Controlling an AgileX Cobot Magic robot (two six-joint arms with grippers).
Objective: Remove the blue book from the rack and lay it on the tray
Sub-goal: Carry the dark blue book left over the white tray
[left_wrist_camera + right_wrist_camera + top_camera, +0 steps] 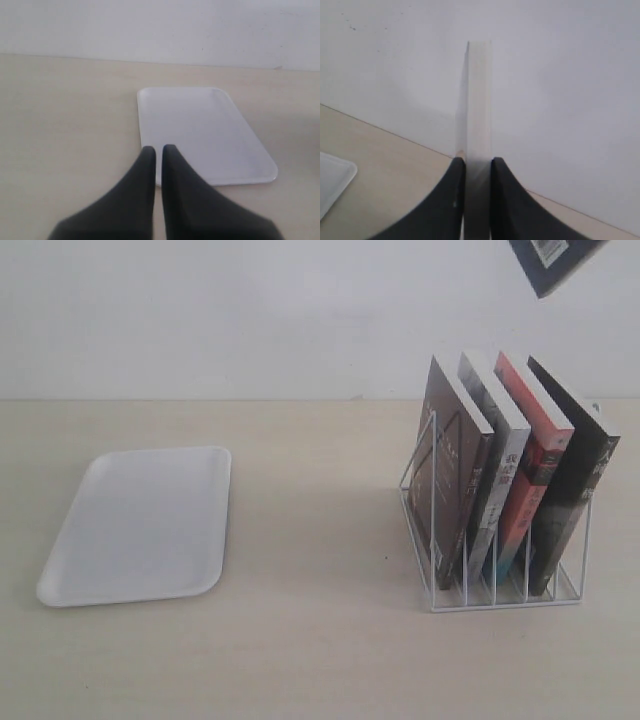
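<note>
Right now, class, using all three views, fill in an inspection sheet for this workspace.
Surface: pale table.
Job's things: blue book held in the air, out of the rack; tray flat, nothing on it.
Clutter: four other books leaning in the rack.
Claws: right claw shut on the blue book's page edge; left claw shut, empty, over the table by the tray.
Cables: nothing seen.
Surroundings: plain white wall.

Brown-covered book: leaning leftmost of four.
White-spined book: leaning just beside it.
Red-orange-spined book: leaning next.
Black-spined book: leaning rightmost.
Desk: showing pale beige.
</note>
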